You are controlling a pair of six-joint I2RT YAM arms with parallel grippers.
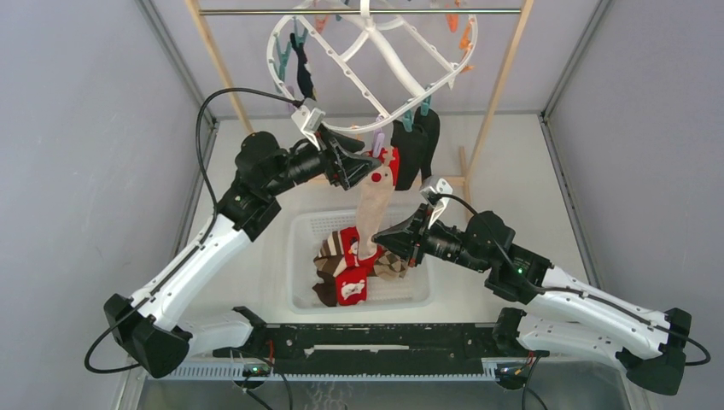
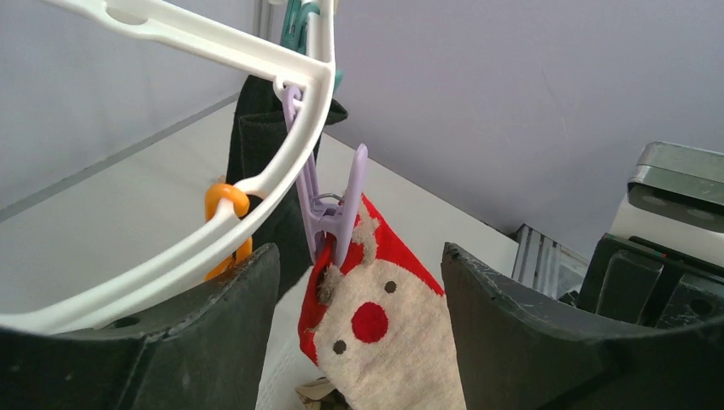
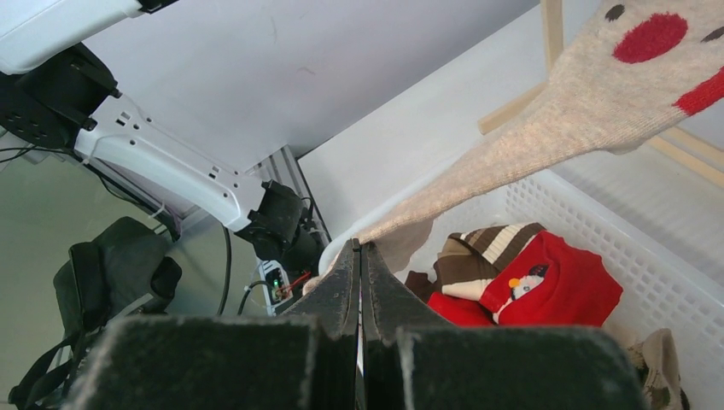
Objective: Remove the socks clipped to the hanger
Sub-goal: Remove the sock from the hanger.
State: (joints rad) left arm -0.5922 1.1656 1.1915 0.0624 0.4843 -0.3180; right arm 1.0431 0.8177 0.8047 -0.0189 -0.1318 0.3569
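Observation:
The white oval hanger (image 1: 388, 55) (image 2: 213, 44) hangs tilted from the rod. A lilac clip (image 1: 378, 143) (image 2: 337, 213) on its rim holds a beige and red reindeer sock (image 1: 373, 205) (image 2: 384, 342) (image 3: 546, 145). My left gripper (image 1: 363, 166) (image 2: 359, 256) is open, its fingers on either side of the sock's top just below the clip, touching nothing. My right gripper (image 1: 382, 237) (image 3: 359, 245) is shut on the sock's lower end, and the sock runs taut up to the clip. Black socks (image 1: 418, 149) (image 2: 256, 145) and a navy sock (image 1: 303, 77) also hang clipped.
A white perforated basket (image 1: 299, 290) (image 3: 683, 299) below holds several loose socks (image 1: 350, 269) (image 3: 546, 282), red and brown striped among them. A wooden rack (image 1: 504, 77) with a metal rod (image 1: 256, 12) carries the hanger. An orange clip (image 2: 224, 205) sits by my left finger.

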